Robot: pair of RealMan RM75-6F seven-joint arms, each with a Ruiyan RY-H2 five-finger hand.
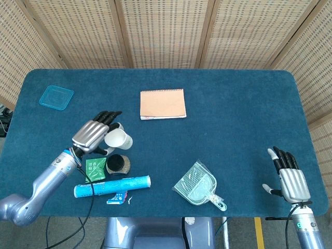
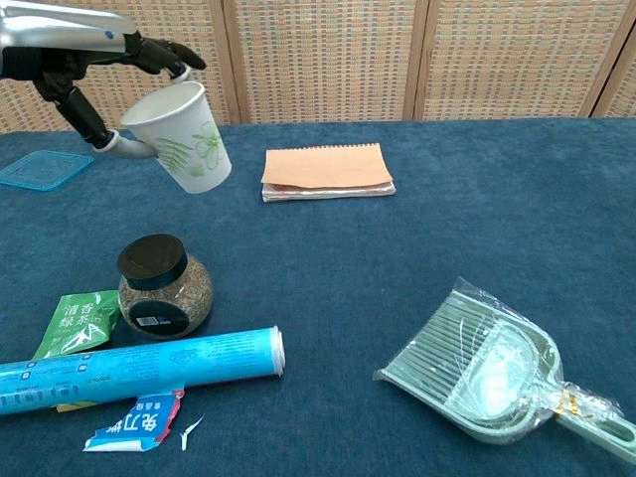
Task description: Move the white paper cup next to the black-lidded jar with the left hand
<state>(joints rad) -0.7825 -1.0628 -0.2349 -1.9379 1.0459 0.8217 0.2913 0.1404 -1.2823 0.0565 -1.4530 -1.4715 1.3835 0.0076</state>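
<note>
My left hand (image 1: 93,136) grips the white paper cup (image 1: 118,139) and holds it in the air, tilted, above and a little behind the black-lidded jar (image 1: 118,164). In the chest view the cup (image 2: 183,136) with its green leaf print hangs well above the jar (image 2: 163,286), with the left hand (image 2: 81,60) gripping it from its left side. My right hand (image 1: 289,178) hovers over the table's front right corner with fingers spread, holding nothing.
A green packet (image 1: 95,169), a blue roll (image 1: 111,186) and a torn wrapper (image 1: 117,198) lie beside and in front of the jar. An orange notebook (image 1: 162,104) sits mid-table, a clear dustpan (image 1: 197,187) front centre, a blue lid (image 1: 56,96) far left.
</note>
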